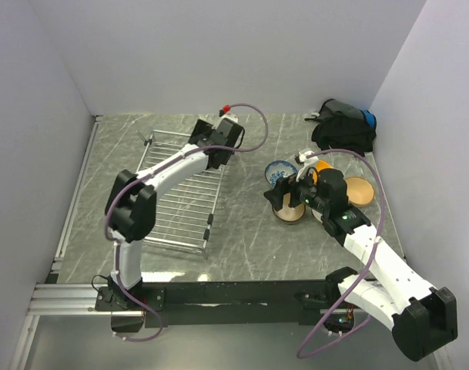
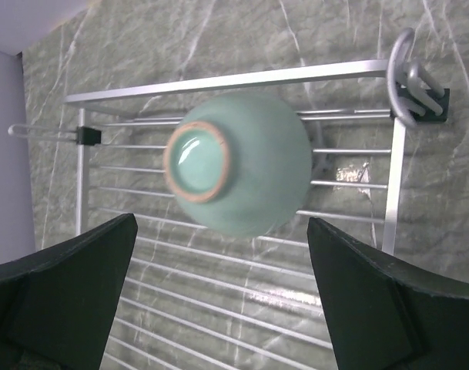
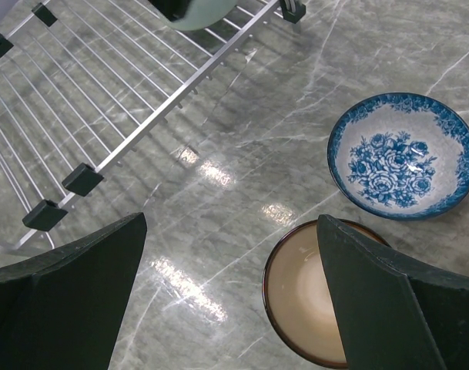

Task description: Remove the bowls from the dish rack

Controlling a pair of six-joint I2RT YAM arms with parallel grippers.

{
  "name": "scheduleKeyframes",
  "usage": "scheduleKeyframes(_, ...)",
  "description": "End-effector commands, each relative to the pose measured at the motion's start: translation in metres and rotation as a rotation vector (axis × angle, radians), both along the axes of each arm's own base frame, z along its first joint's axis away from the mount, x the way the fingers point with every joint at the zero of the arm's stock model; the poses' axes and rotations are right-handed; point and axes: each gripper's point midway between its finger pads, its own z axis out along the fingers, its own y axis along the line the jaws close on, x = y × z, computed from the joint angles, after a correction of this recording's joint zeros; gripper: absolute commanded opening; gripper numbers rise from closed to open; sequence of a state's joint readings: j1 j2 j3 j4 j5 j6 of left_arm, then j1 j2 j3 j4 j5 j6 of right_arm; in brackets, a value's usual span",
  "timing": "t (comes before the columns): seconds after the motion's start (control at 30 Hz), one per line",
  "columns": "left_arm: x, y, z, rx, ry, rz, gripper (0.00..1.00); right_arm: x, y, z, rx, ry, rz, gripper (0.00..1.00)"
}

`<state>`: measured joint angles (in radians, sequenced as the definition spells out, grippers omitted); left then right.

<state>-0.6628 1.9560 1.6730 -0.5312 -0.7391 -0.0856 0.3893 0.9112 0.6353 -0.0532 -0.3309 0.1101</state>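
One pale green bowl (image 2: 238, 173) lies upside down on the far end of the silver wire dish rack (image 2: 234, 79). My left gripper (image 2: 222, 301) hovers open just short of the bowl, touching nothing. On the table right of the dish rack (image 1: 180, 200) stand a white bowl with a blue pattern (image 3: 403, 154) and a dark brown bowl (image 3: 303, 297) with a tan inside. Above the table, my right gripper (image 3: 230, 301) is open and empty, one finger over the dark brown bowl. An orange bowl (image 1: 321, 166) and a tan bowl (image 1: 358, 190) stand farther right.
A black bag (image 1: 343, 128) lies at the back right corner. White walls close the table on the left, back and right. The rack's black feet (image 3: 82, 179) are on its own rails.
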Motion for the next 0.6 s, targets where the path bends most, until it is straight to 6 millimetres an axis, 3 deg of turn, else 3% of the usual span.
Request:
scheduleKeyframes(0.0, 0.015, -0.009, -0.004, 0.051, 0.011, -0.011, 0.99, 0.002, 0.002, 0.010, 0.002, -0.042, 0.007, 1.00)
scheduleKeyframes(0.27, 0.026, -0.013, -0.036, 0.124, 0.055, -0.019, 1.00, 0.002, 0.003, 0.006, -0.002, -0.034, 0.008, 1.00)
scheduleKeyframes(0.57, 0.026, 0.001, -0.072, 0.303, 0.122, -0.029, 0.99, 0.002, 0.004, 0.004, -0.001, -0.028, 0.011, 1.00)
